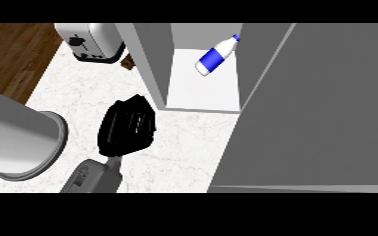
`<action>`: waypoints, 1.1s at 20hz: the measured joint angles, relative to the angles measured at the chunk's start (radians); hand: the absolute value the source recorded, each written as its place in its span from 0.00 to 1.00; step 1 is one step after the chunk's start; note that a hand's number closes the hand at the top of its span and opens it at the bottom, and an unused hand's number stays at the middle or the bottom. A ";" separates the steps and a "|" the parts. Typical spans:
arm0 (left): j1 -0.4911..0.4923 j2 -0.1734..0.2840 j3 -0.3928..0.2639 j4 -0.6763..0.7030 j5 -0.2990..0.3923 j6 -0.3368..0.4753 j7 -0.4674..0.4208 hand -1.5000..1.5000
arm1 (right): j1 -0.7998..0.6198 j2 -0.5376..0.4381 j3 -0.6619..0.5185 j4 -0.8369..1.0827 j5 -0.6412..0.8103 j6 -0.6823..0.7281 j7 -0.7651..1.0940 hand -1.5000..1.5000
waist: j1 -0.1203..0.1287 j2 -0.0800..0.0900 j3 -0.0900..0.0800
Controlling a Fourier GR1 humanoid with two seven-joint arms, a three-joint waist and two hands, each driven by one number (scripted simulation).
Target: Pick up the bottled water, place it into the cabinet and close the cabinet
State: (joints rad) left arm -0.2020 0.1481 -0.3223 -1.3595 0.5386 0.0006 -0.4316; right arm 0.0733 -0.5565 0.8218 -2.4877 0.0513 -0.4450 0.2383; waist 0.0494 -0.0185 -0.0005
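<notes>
One white plastic water bottle with a blue label (215, 55) lies tilted inside the grey cabinet (203, 92), while the black left hand (129, 125) hovers with relaxed fingers, holding nothing.

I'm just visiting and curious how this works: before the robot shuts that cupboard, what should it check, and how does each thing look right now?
1. Bottled water inside the cabinet: ok, it lies tilted on the white shelf.
2. Bottle free of any hand: ok, nothing touches it.
3. Cabinet door closed: not ok, it stands open at the right.
4. Left hand clear of the opening: ok, it is over the counter, fingers relaxed.
5. Right hand ready at the door: cannot tell, it is not visible.
6. Toaster out of the way: ok.
</notes>
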 measured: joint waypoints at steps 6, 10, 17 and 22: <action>0.234 0.089 -0.008 -0.257 0.011 0.002 0.010 1.00 | -0.069 0.003 0.012 0.000 -0.010 0.048 0.068 1.00 | -0.004 0.003 -0.001; 0.377 0.151 0.006 -0.407 0.025 -0.003 0.014 1.00 | -0.131 0.040 0.016 0.010 -0.013 0.060 0.140 1.00 | -0.009 0.006 -0.002; 0.575 0.254 0.092 -0.582 0.093 -0.066 0.008 1.00 | -0.327 0.241 0.047 0.066 0.061 0.034 0.307 1.00 | -0.013 0.008 -0.003; 0.679 0.295 0.172 -0.634 0.155 -0.134 -0.010 1.00 | -0.509 0.427 -0.002 0.163 0.089 0.024 0.439 1.00 | -0.022 0.013 -0.002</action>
State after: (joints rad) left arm 0.4772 0.4434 -0.1503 -1.9933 0.6934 -0.1337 -0.4419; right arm -0.4361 -0.1294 0.8195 -2.3251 0.1401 -0.4212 0.6775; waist 0.0278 -0.0058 -0.0028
